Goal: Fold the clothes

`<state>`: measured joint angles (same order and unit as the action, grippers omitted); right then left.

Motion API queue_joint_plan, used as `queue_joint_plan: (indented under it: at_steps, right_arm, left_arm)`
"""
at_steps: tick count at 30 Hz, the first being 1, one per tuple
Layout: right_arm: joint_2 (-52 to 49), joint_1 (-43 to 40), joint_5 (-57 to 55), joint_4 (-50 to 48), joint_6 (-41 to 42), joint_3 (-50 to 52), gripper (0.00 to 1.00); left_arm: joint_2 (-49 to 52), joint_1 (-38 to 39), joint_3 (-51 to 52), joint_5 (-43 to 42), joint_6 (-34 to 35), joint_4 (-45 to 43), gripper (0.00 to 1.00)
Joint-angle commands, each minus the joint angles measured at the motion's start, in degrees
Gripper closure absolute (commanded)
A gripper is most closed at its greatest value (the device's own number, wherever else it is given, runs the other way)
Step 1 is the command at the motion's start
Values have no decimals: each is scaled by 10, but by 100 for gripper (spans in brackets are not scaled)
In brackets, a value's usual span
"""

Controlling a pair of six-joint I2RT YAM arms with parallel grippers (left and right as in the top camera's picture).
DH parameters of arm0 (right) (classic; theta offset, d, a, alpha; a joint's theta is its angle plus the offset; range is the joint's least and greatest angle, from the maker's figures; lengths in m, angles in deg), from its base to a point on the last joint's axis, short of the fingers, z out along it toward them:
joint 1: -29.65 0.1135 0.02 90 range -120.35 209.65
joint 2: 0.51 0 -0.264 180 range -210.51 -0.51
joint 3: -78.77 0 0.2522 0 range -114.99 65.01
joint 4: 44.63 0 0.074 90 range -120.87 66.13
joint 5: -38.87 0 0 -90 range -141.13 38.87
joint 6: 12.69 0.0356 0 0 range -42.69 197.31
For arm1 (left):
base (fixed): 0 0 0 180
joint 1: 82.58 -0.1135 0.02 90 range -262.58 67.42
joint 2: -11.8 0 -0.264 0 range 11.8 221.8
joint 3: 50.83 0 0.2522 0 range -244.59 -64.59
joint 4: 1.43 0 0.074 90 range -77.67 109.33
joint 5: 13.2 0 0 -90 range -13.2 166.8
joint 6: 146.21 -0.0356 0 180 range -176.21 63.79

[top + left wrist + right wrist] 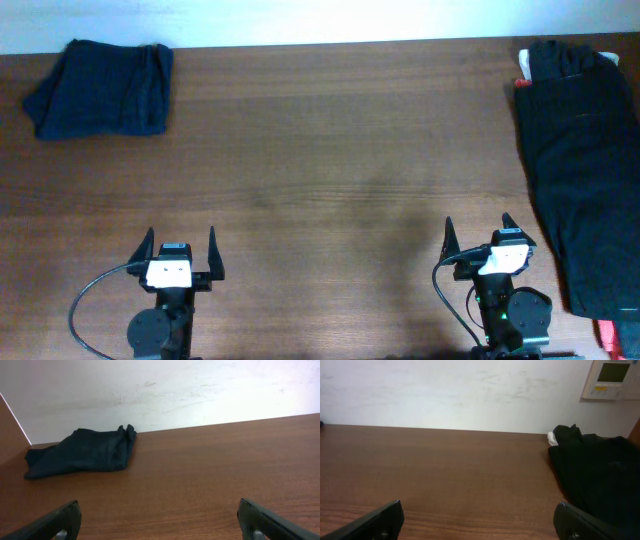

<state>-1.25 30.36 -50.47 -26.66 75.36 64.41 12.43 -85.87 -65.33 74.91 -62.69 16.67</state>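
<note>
A navy-blue garment [103,88] lies folded in a compact bundle at the table's far left corner; it also shows in the left wrist view [82,452]. A black garment [584,160] lies spread along the table's right edge, seen too in the right wrist view [597,472]. My left gripper [179,244] is open and empty near the front edge, far from the navy bundle; its fingertips show in the left wrist view [159,520]. My right gripper [482,232] is open and empty, just left of the black garment; its fingertips show in the right wrist view [480,519].
The brown wooden table [330,150] runs to a white wall at the back. Something white and red [523,70] peeks out at the black garment's far end, and a red bit [608,328] at its near end. A wall panel [612,379] hangs at the right.
</note>
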Motion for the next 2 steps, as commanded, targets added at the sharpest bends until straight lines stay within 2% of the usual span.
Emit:
queue_joint_plan:
  at_steps: [1, 2]
  right_arm:
    - [5, -3, 1, 3, -4, 3, 1]
    - [5, -3, 1, 3, -4, 3, 1]
  left_arm:
    - [1, 1, 2, 0, -9, 3, 1]
    - [1, 1, 2, 0, -9, 3, 1]
